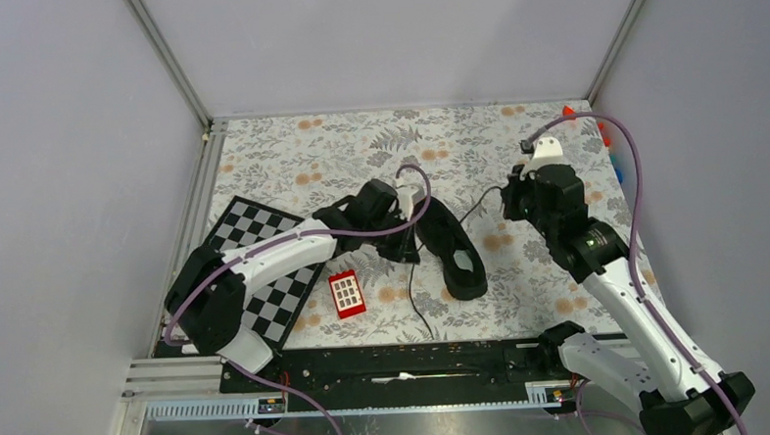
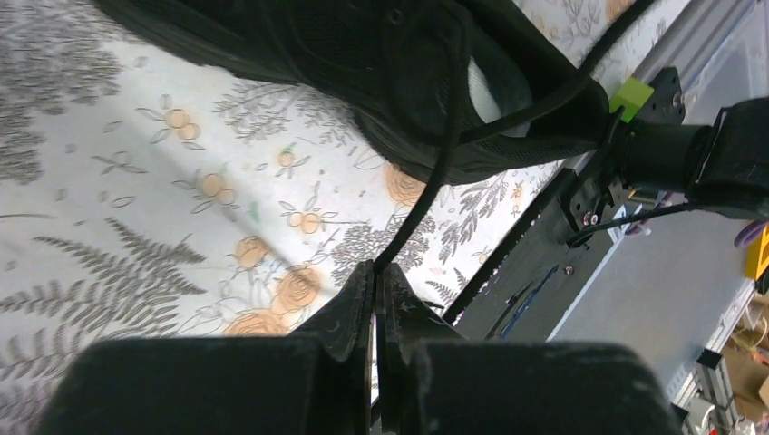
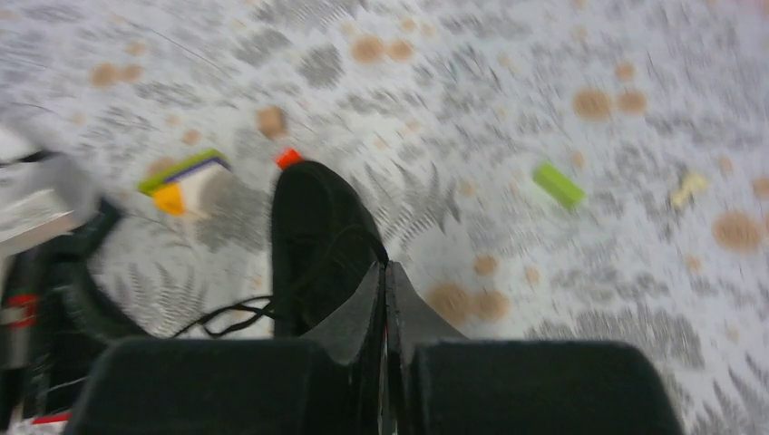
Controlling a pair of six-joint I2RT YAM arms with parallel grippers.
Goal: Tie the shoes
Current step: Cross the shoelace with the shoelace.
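Note:
The black sneaker [image 1: 451, 249] lies on the flowered cloth in the middle, its opening with the pale insole toward me. My left gripper [image 1: 404, 226] is at the shoe's left side. In the left wrist view it [image 2: 376, 268] is shut on a black lace [image 2: 426, 195] that runs up to the shoe [image 2: 390, 72]. My right gripper [image 1: 516, 202] is to the shoe's right, with a thin lace [image 1: 476, 208] stretched between them. In the blurred right wrist view it [image 3: 385, 265] is shut on a lace end, with the shoe [image 3: 317, 227] just beyond the tips.
A chessboard [image 1: 254, 233] lies at the left under my left arm. A red keypad block [image 1: 346, 294] sits near the shoe's heel, and a loose lace [image 1: 419, 309] trails toward the front rail. Small coloured blocks [image 1: 608, 139] lie at the far right; a green block [image 3: 558, 184] is also there.

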